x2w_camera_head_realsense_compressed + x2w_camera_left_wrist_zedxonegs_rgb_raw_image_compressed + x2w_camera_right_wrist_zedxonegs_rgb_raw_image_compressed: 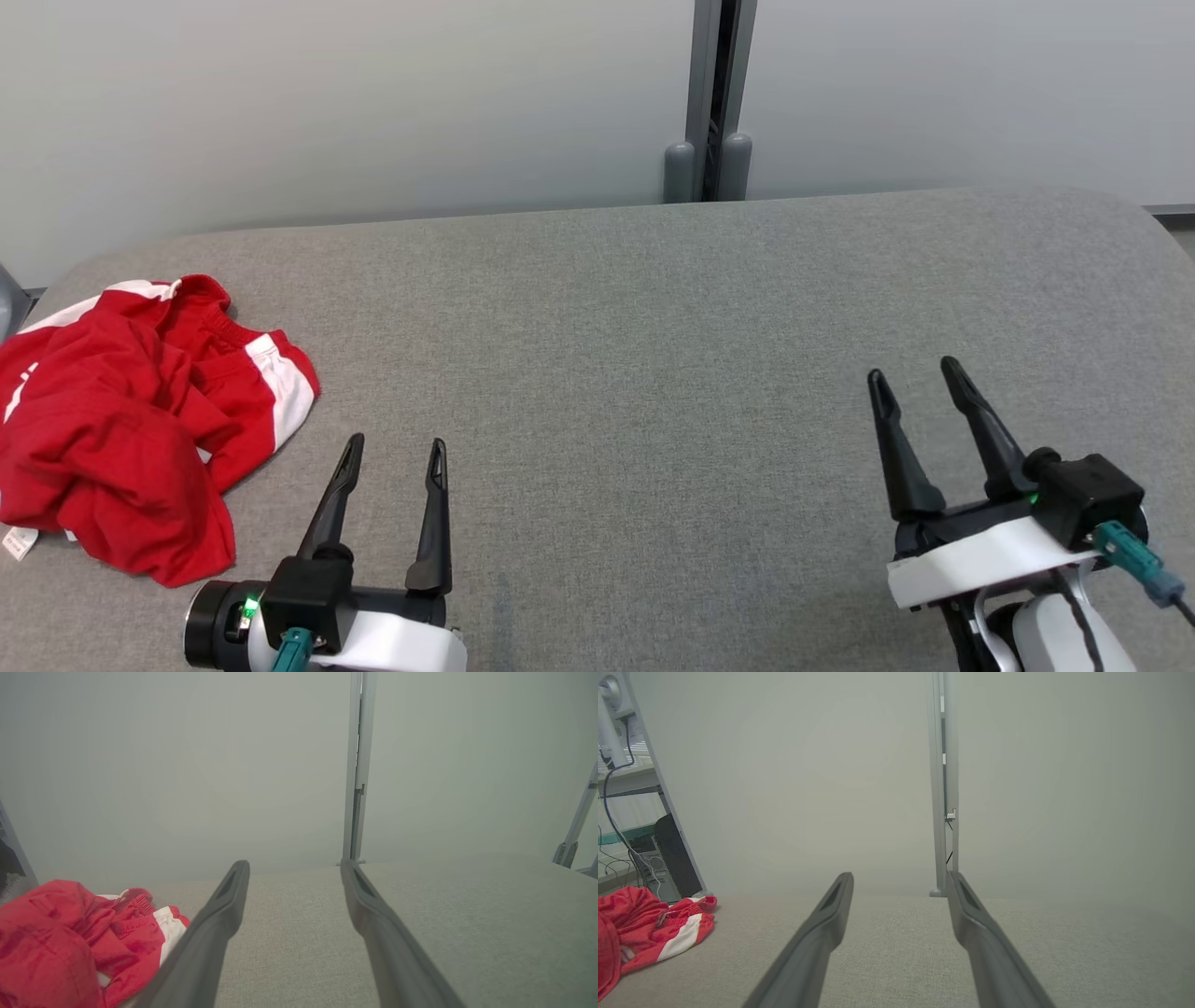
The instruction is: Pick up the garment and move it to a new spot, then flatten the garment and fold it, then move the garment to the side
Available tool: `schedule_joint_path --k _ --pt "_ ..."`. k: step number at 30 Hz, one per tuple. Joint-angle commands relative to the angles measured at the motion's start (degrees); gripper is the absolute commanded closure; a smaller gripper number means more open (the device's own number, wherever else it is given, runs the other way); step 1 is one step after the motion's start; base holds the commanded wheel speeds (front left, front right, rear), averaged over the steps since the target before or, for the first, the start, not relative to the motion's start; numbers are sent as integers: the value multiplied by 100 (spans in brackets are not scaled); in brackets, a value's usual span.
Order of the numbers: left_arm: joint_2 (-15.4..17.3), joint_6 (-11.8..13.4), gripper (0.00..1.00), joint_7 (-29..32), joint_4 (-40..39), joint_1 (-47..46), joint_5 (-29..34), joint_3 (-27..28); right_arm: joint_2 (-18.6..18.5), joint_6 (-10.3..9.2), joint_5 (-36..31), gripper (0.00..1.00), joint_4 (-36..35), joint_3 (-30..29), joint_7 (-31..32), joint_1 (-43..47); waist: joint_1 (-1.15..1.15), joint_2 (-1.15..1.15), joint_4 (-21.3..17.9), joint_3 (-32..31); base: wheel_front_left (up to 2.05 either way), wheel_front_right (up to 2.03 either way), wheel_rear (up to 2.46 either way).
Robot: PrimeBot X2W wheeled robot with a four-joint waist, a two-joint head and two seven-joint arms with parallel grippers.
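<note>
Plainly: garment (121,420) red, white-striped, crumpled heap on grey table (653,373).

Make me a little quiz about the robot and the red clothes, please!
1. True or false: the left gripper is holding the red garment.
2. Where does the garment lie on the grey table? A) at the robot's left, B) in the middle, C) at the robot's right.
3. What colour are the garment's stripes?

Key:
1. False. The left gripper stands open and empty, apart from the garment.
2. A.
3. White.
</note>
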Motion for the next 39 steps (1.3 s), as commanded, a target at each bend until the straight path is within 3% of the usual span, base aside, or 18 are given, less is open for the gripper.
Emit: schedule_joint_path --k 1,7,24,39 --pt "26 -4 0 -41 -1 27 104 3 -52 6 112 0 -23 -57 -56 -78 0 0 -2 18 0 0 0" --pt "24 -33 0 -45 86 2 -97 26 -43 6 469 0 81 -113 -65 -76 0 0 -10 23 0 0 0" --pt "25 -123 0 -45 168 -7 -174 16 -42 6 244 0 347 -160 -66 -3 0 0 78 -67 0 0 0" --pt "26 -118 0 -45 169 20 -84 102 -43 6 277 0 209 -41 -66 106 0 0 1071 -109 0 0 0"
